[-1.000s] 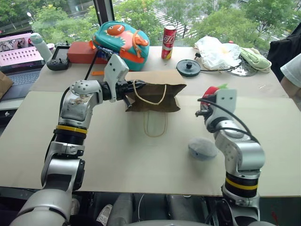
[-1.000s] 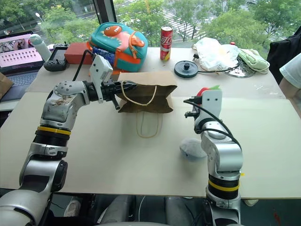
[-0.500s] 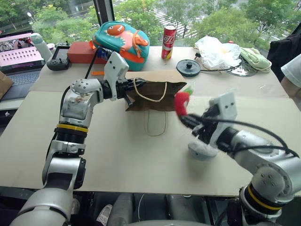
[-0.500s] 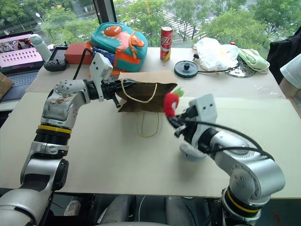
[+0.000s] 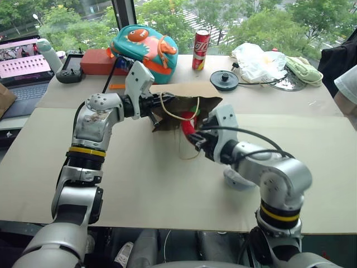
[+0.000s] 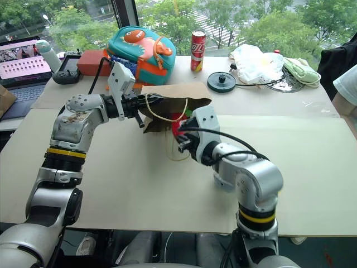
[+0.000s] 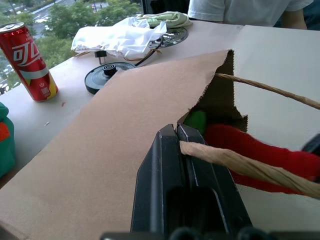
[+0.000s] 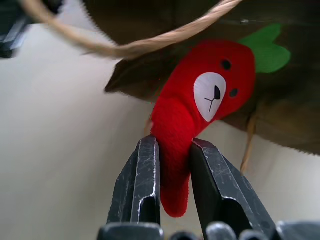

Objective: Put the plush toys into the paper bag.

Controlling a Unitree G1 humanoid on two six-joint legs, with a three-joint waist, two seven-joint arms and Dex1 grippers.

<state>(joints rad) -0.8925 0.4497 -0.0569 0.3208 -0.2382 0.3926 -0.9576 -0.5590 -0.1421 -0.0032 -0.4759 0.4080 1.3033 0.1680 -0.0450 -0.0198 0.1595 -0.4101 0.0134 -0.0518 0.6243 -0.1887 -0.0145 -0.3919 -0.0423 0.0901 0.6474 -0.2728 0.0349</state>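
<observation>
Gripping the red chili plush toy by its narrow lower end, the right claw has its two black fingers pressed into the soft fabric on either side. The toy is bright red with a small white face patch, black dot eyes and a green leaf tip (that tip pointing into the bag). Its upper half sits at the dark mouth of the brown paper bag, which lies on its side on the tabletop, one cord handle arcing just above the toy. The left claw is fully closed on the bag's upper edge beside a handle, holding the mouth open. The grey-blue plush toy lies on the tabletop under the right arm, outside the bag.
</observation>
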